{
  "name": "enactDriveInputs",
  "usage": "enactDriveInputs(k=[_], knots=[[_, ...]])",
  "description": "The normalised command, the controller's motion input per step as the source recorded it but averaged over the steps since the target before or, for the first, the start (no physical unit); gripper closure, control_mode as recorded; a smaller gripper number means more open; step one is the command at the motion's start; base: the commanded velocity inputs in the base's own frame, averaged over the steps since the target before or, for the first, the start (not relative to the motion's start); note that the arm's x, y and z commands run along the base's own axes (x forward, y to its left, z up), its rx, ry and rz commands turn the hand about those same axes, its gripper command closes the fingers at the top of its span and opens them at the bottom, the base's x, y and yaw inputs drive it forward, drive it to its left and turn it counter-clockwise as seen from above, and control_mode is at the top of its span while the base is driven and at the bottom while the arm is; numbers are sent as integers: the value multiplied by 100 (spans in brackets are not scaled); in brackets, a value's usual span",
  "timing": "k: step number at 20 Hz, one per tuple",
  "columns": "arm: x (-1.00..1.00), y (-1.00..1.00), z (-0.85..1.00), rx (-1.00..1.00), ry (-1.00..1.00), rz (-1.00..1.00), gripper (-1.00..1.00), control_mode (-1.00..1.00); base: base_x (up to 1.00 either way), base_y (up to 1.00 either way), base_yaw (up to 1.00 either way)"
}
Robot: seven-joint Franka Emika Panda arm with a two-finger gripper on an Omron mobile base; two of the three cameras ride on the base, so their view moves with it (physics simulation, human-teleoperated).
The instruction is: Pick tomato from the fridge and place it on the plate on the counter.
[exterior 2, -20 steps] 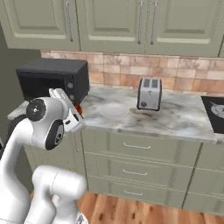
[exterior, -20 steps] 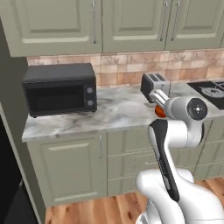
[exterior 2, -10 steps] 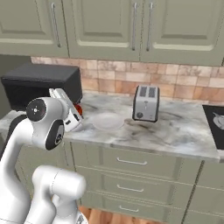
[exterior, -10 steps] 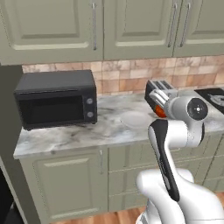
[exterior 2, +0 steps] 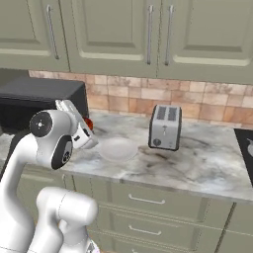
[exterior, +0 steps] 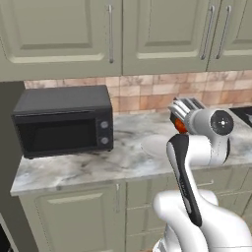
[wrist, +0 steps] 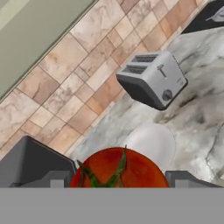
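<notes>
The red-orange tomato (wrist: 118, 168) sits between my gripper's (wrist: 118, 177) dark fingers (wrist: 43, 177), which are shut on it. From the left base view the tomato (exterior: 180, 127) and gripper (exterior: 177, 118) hang above the marbled counter (exterior: 88, 165), just over the right side of the pale plate (exterior: 153, 145). In the right base view the tomato (exterior 2: 88, 122) is held left of the plate (exterior 2: 117, 148) by the gripper (exterior 2: 85, 124). The plate (wrist: 151, 142) lies just beyond the tomato in the hand view. The fridge's dark side (exterior: 7, 187) stands at the far left.
A black microwave (exterior: 64, 120) stands on the counter's left end. A silver toaster (exterior 2: 165, 127) stands right of the plate against the tiled wall. Green upper cabinets (exterior: 118, 34) hang above, and drawers (exterior 2: 148, 207) sit below. A cooktop corner (exterior 2: 247, 143) lies at far right.
The whole picture has shifted: the base has driven closer to the counter, so microwave, plate and toaster look nearer and lower. My gripper still holds the tomato.
</notes>
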Motion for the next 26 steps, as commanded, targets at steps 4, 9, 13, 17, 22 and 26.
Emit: enactDriveInputs(k=[4, 9, 13, 17, 22, 26], knots=[[0, 0, 0, 0, 0, 0, 100, 100, 39, -26, 5], [0, 0, 0, 0, 0, 0, 100, 100, 37, -25, 5], [0, 0, 0, 0, 0, 0, 100, 100, 35, -26, 5], [0, 0, 0, 0, 0, 0, 100, 100, 31, -27, 5], [5, -5, 0, 1, 3, 1, 100, -100, 19, -21, 3], [23, -23, -3, 4, 22, 5, 100, -100, 0, 0, 0]])
